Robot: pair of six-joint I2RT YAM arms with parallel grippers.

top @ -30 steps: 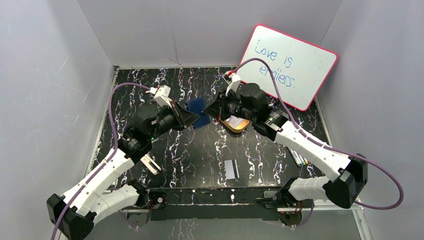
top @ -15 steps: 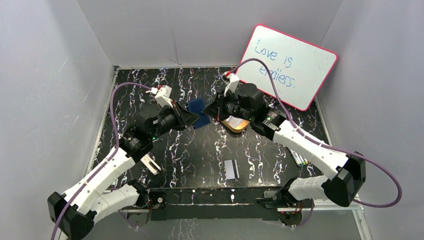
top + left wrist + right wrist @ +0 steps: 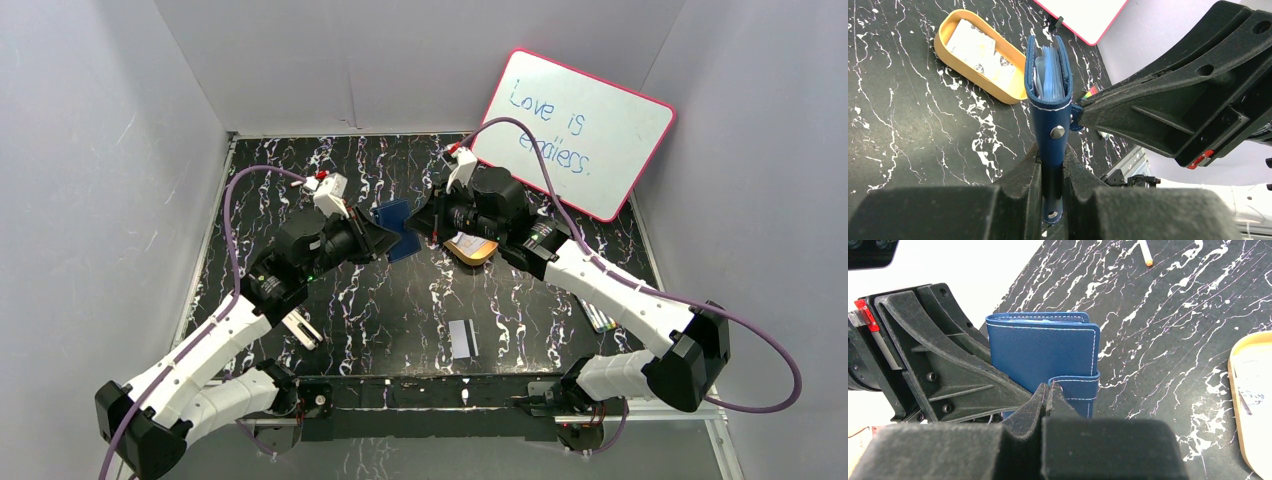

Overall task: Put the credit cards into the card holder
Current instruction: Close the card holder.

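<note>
The navy-blue card holder (image 3: 397,224) hangs in the air between both grippers at mid table. My left gripper (image 3: 384,238) is shut on its lower edge, which stands upright between the jaws in the left wrist view (image 3: 1050,100). Pale blue pockets show at its top. My right gripper (image 3: 416,222) is shut on the snap tab at the holder's side (image 3: 1043,352). One credit card (image 3: 461,338) with a dark stripe lies flat on the table near the front edge, away from both grippers.
An oval golden-orange tin (image 3: 470,249) with pale printed pieces inside sits under the right wrist. A pink-framed whiteboard (image 3: 575,130) leans at the back right. Marker pens (image 3: 598,315) lie at the right. Grey walls enclose the black marbled table (image 3: 380,300).
Both grippers have stayed almost still around the card holder. The holder stays in the same place. The card on the table has not moved.
</note>
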